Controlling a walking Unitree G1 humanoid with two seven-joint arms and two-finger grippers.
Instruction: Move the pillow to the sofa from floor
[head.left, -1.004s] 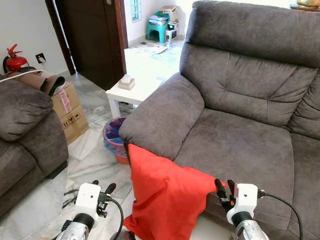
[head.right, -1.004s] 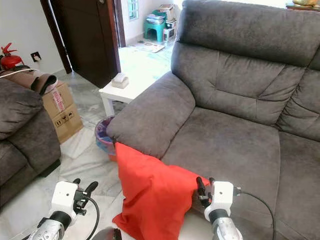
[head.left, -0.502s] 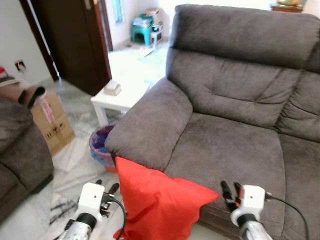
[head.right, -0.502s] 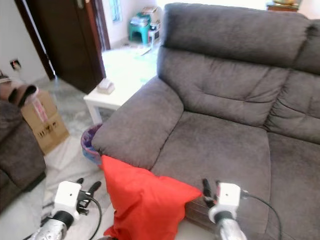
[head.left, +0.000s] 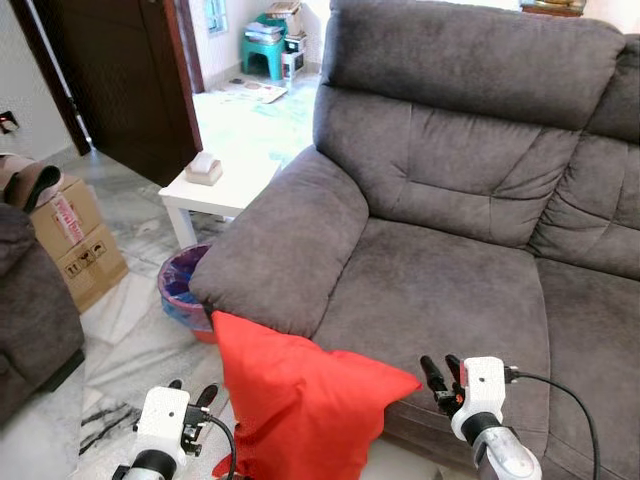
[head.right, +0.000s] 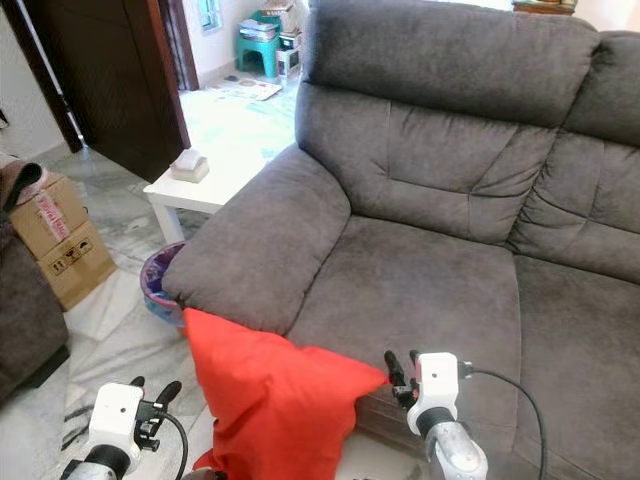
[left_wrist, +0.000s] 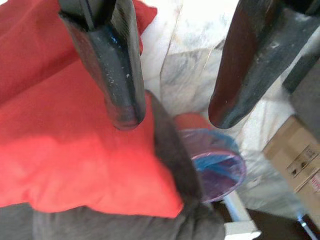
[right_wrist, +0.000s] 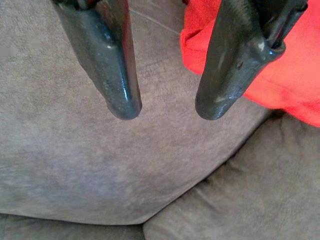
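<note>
Closing both wide-open hands, left hand (head.left: 196, 398) and right hand (head.left: 441, 374), on the soft red fabric pillow (head.left: 300, 400) between them, leaning against the grey plush sofa (head.left: 450, 290), calls for a firm, even squeeze.

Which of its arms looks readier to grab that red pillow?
Probably the right. The right gripper is open beside the pillow's corner that rests on the sofa seat edge. The left gripper, also open, sits lower by the pillow's side, so it could help too.
</note>
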